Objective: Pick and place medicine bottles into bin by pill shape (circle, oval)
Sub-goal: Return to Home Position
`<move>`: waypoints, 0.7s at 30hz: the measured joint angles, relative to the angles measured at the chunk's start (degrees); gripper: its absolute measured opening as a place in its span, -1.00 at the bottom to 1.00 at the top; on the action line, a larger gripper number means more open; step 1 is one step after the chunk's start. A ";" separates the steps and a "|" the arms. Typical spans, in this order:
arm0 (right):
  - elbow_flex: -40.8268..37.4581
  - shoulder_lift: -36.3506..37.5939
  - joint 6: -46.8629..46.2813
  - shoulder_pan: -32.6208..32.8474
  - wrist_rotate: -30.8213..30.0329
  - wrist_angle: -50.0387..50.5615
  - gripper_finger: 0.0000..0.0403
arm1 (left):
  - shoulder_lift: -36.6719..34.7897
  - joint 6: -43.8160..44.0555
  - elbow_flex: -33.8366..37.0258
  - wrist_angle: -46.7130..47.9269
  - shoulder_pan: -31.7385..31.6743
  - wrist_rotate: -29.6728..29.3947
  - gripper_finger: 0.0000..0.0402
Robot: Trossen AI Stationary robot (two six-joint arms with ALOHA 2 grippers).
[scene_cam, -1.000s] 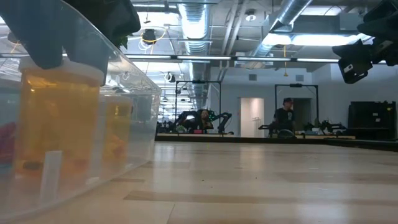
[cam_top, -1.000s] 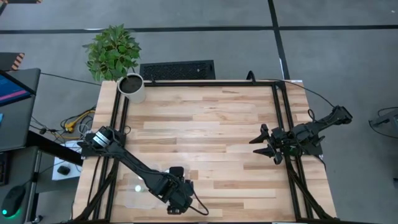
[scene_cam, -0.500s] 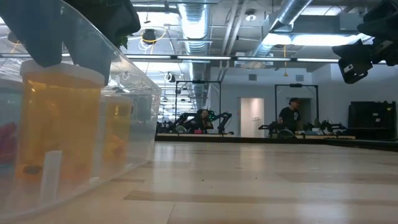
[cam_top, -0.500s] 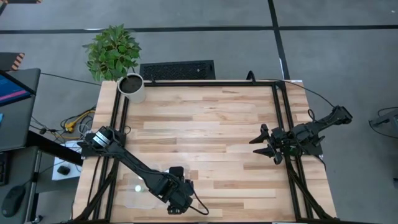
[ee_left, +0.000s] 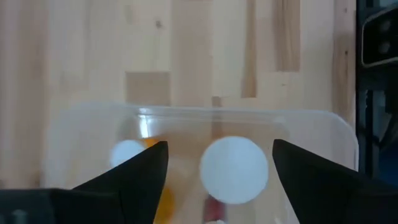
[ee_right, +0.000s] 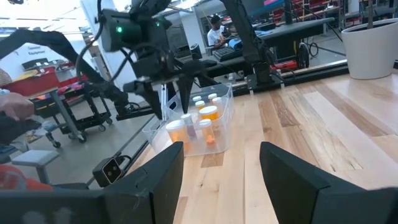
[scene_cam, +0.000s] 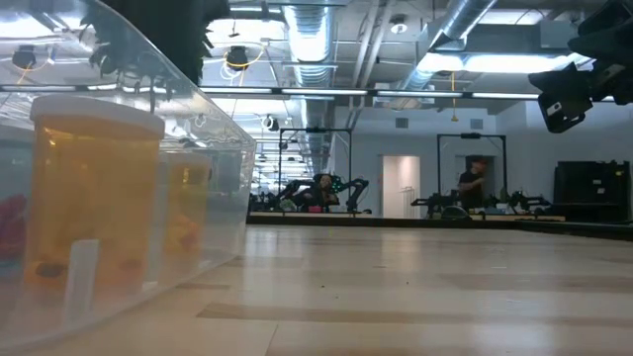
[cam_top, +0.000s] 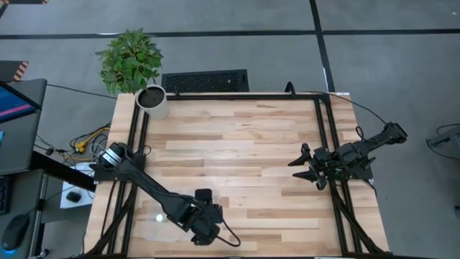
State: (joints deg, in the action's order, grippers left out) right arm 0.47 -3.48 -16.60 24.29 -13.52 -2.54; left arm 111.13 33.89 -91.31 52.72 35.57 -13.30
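The clear bin (cam_top: 152, 224) lies at the table's near left edge. Several medicine bottles (ee_right: 200, 118) with white caps stand upright in it. An orange one (scene_cam: 94, 208) stands against the bin's wall (scene_cam: 213, 188). My left gripper (ee_left: 221, 144) is open and hangs above the bin, fingers pointing down, one on either side of a round white cap (ee_left: 234, 169) below them, without touching it. It also shows in the right wrist view (ee_right: 177, 99). My right gripper (cam_top: 295, 170) is open and empty at the table's right side, above the wood.
A white plant pot (cam_top: 152, 101) with a green plant stands at the far left corner. Black frame rails (cam_top: 320, 144) run along the table's left and right sides. Bare wood lies between the bin and the right arm. People show far off in the room (scene_cam: 473, 183).
My left gripper has gone up from the white cap of the orange bottle in the bin and now hangs clear above it. The bottle stays upright in the bin where it was.
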 joint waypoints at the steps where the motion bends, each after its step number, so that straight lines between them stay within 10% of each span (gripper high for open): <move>1: 0.00 0.02 0.00 0.00 0.02 0.01 0.12 | -0.62 -0.06 0.00 0.36 0.00 -0.84 0.42; 10: 0.00 0.00 -0.03 -0.02 0.00 -0.03 0.12 | -10.46 -1.94 0.00 5.01 -0.17 -7.25 0.42; 21: 0.03 0.09 -1.88 -0.46 -0.05 -3.71 0.12 | -32.01 -7.80 4.11 6.59 0.49 -31.68 0.42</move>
State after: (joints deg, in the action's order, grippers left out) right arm 0.50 -3.40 -18.48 23.83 -13.57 -6.25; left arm 79.13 26.09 -87.20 59.31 36.06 -44.98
